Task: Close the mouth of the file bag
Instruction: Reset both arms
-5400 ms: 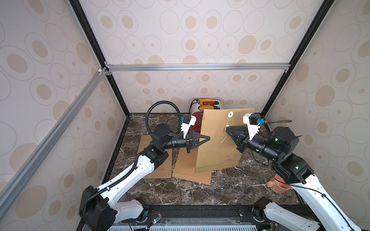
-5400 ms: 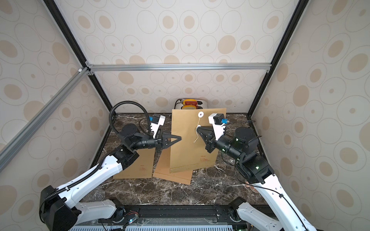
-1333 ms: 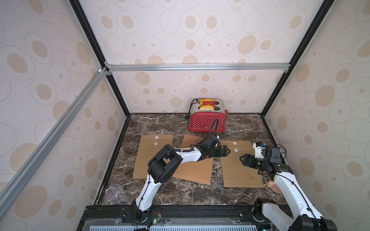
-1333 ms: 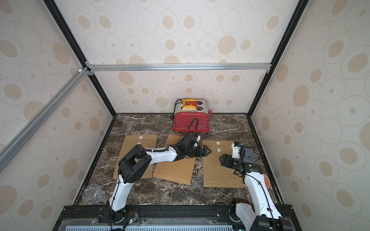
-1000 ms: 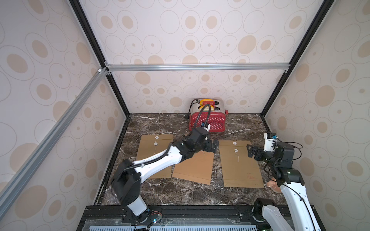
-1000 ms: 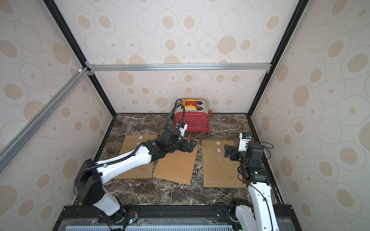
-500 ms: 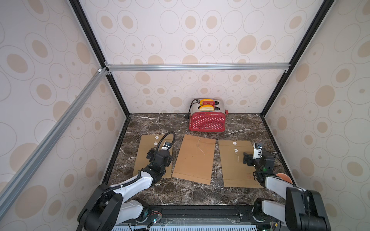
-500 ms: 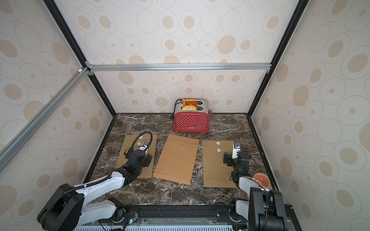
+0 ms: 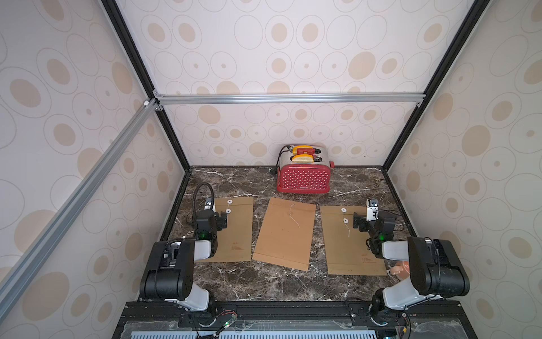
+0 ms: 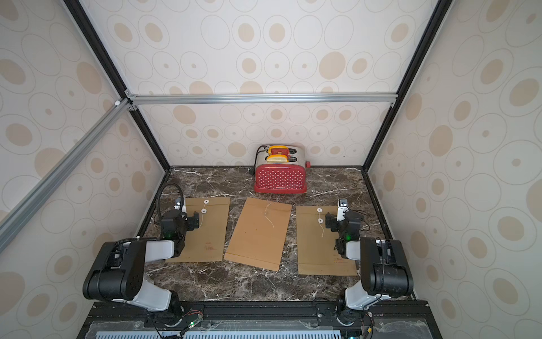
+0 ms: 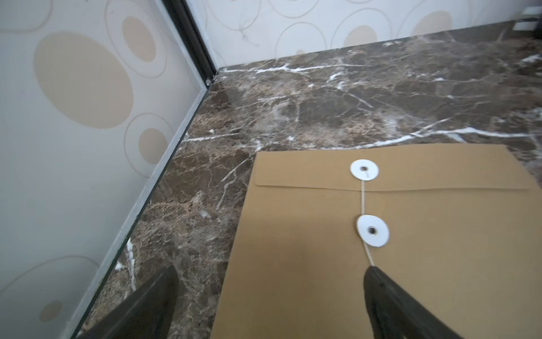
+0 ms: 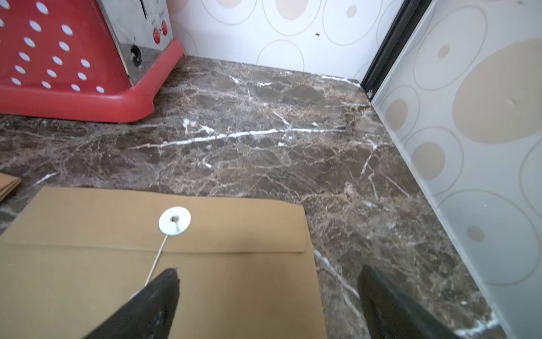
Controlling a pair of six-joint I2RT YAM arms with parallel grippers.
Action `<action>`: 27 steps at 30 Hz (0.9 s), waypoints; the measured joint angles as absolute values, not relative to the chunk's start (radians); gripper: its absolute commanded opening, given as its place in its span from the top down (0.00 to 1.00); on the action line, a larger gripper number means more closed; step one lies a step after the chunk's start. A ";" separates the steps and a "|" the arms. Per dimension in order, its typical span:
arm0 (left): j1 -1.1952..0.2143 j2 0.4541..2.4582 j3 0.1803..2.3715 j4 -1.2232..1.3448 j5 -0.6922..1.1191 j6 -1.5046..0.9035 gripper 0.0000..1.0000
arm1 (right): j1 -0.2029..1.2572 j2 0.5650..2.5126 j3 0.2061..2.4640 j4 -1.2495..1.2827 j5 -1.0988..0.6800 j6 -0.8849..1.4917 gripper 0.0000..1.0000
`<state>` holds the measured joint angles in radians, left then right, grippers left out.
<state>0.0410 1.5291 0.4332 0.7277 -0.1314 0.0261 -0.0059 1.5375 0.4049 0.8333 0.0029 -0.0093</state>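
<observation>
in both top views three bags lie flat on the table (image 9: pixel 264 281): left file bag (image 9: pixel 237 234), middle file bag (image 9: pixel 286 237), right file bag (image 9: pixel 343 249); one toaster (image 9: pixel 303 176). left wrist: left gripper (image 11: pixel 271 271) gapes wide, two discs (image 11: pixel 364 169) (image 11: pixel 372 230). right wrist: right gripper (image 12: pixel 268 271) gapes wide, one disc (image 12: pixel 174 220).

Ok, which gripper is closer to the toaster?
Right. The right gripper is at the right bag's outer edge, with the toaster diagonally ahead of it. The left gripper is at the left bag's outer edge, farther off to the side.
</observation>
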 measured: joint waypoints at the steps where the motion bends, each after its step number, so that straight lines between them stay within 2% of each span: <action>1: 0.045 1.535 0.433 0.734 -0.114 0.017 0.01 | -0.001 1.538 0.408 0.835 0.008 -0.013 0.01; 8: 0.044 1.539 0.430 0.783 -0.038 -0.006 0.01 | 0.008 1.538 0.411 0.799 0.037 -0.027 0.01; 25: 0.044 1.539 0.429 0.799 -0.027 -0.012 0.01 | 0.010 1.535 0.412 0.791 0.052 -0.028 0.00; 27: 0.044 1.539 0.429 0.799 -0.027 -0.012 0.01 | 0.015 1.455 0.358 0.793 0.049 -0.036 0.00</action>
<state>0.0441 1.5387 0.4286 0.7990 -0.0269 -0.0120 0.0154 1.4548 0.3584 0.7933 0.0494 -0.0360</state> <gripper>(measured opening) 0.990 0.998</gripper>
